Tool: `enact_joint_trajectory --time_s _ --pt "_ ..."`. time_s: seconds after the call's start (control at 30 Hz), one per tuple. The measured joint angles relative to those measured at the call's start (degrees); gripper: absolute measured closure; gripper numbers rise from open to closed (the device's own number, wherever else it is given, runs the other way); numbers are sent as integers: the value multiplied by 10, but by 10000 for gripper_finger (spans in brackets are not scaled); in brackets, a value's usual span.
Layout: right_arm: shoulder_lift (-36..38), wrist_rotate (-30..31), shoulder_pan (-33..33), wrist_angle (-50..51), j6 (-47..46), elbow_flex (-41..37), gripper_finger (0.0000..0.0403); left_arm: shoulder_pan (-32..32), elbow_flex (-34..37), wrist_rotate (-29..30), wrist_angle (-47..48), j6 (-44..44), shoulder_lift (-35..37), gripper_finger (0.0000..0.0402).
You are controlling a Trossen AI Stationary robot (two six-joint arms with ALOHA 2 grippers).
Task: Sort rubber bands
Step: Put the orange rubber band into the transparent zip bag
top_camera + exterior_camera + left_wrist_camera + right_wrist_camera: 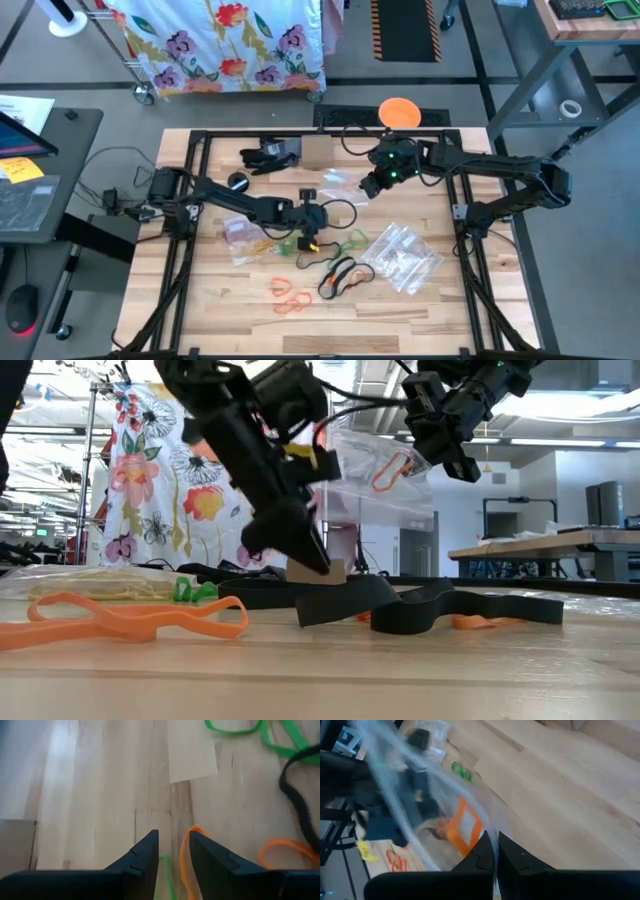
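Wood table (440,310), raised bag (385,470) w/ orange band (390,472)

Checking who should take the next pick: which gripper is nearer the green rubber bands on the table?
Left. The left gripper is low over the table, right beside the green rubber bands. The right gripper is farther back, raised, holding up a clear plastic bag.
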State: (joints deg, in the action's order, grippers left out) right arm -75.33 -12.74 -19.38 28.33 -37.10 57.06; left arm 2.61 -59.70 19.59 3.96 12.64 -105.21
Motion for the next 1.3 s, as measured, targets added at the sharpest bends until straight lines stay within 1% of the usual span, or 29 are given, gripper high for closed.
enact_joint_trajectory --time_s 0.17,0.23,0.33,0.47,0.63,0.83,0.9,0.97,1.1,1.13,1.3 --pt "0 -6 0 -1 0 0 403 -13 0 -3 -11 10 -25 299" --pt "0 -7 0 -2 0 0 403 -22 0 -21 -6 4 -30 299" --pt "0 -9 0 -1 0 0 403 -31 0 -63 -8 -11 -28 299" --pt "0 -9 0 -2 -2 0 403 -34 0 -61 4 -25 -28 299" --pt "0 -9 0 -2 -4 0 403 -35 0 -106 17 -27 -28 299" --pt "0 -10 -3 -5 -4 0 403 -35 0 -97 16 -40 -28 301" --pt "0 -10 -3 -7 -4 0 403 -35 0 -86 13 -40 -28 308" --pt "0 -10 -3 -7 -5 0 403 -35 0 -78 10 -39 -28 324" --pt "0 -10 -3 -6 -6 0 403 -35 0 -78 4 -39 -28 385" --pt "0 -10 -3 -6 -6 0 403 -35 0 -78 4 -39 -28 392" --pt "0 -17 -3 -6 -6 0 403 -33 -1 -78 4 -37 -28 400"
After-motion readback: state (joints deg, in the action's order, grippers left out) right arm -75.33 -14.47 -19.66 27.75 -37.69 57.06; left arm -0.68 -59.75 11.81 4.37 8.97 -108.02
